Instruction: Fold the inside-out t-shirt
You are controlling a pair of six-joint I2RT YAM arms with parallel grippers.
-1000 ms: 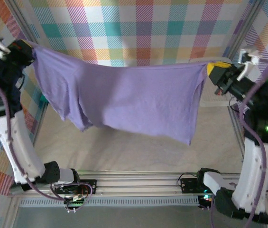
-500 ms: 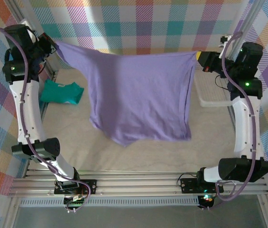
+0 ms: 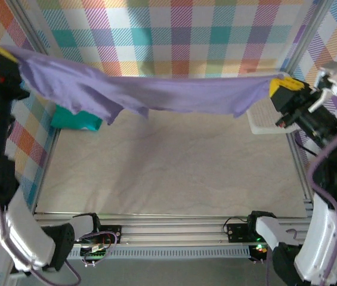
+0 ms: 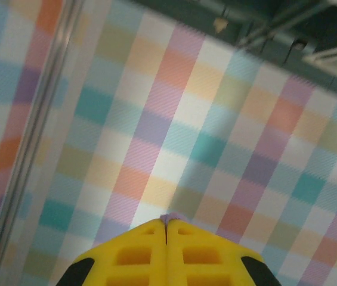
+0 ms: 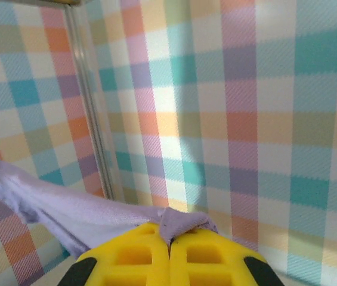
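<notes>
The inside-out t-shirt (image 3: 156,94), lavender-purple, is stretched nearly flat high above the table between both arms. My left gripper (image 3: 1,58) at the far left is shut on one corner; a sliver of purple cloth (image 4: 169,217) pokes out between its yellow fingers (image 4: 132,253). My right gripper (image 3: 281,84) at the right is shut on the opposite corner, with a fold of the t-shirt (image 5: 183,221) bunched over its yellow fingertips (image 5: 207,256). The cloth (image 5: 55,205) runs off to the left from there. A loose flap hangs down near the left end (image 3: 105,107).
A teal-green folded garment (image 3: 76,121) lies at the table's left edge under the shirt. A white tray (image 3: 266,122) sits at the right edge. Checked walls (image 3: 174,36) close in the back and sides; the beige table (image 3: 168,173) lies below.
Both arms have swung up and apart. The shirt, which hung down as a wide sheet, is now pulled taut and almost level, high over the table.
</notes>
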